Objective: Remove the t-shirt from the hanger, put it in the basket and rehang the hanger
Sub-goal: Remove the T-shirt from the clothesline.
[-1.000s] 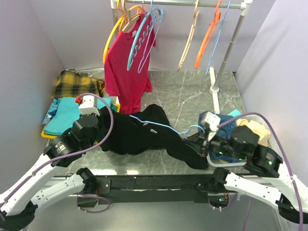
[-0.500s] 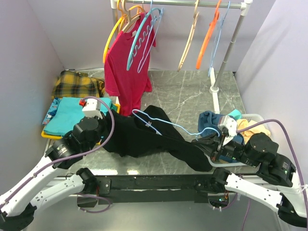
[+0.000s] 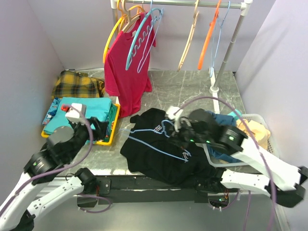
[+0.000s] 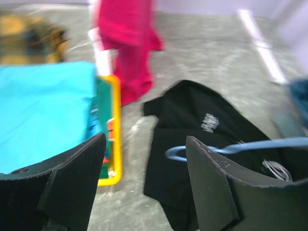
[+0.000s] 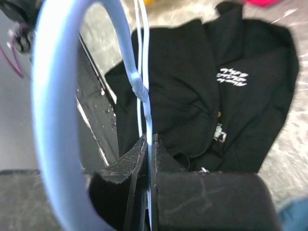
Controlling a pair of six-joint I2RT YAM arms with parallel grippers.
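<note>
The black t-shirt lies crumpled on the table at the front centre. It also shows in the left wrist view as the t-shirt and under the right wrist as the t-shirt. A light-blue wire hanger lies over it; whether it is still inside the shirt I cannot tell. My right gripper hovers over the shirt, shut on the hanger with the wire pinched between its jaws. My left gripper is open and empty, left of the shirt by the tray; its fingers frame the tray's edge, a strip of table and part of the shirt.
A yellow tray with folded cyan cloth sits at the left, plaid fabric behind it. A red shirt hangs from the rail with several empty hangers. The rail's post and a white basket stand at the right.
My left gripper opened, let go of the black t-shirt and drew back left. My right arm swung left over the shirt with the hanger; the stretched shirt slumped into a heap.
</note>
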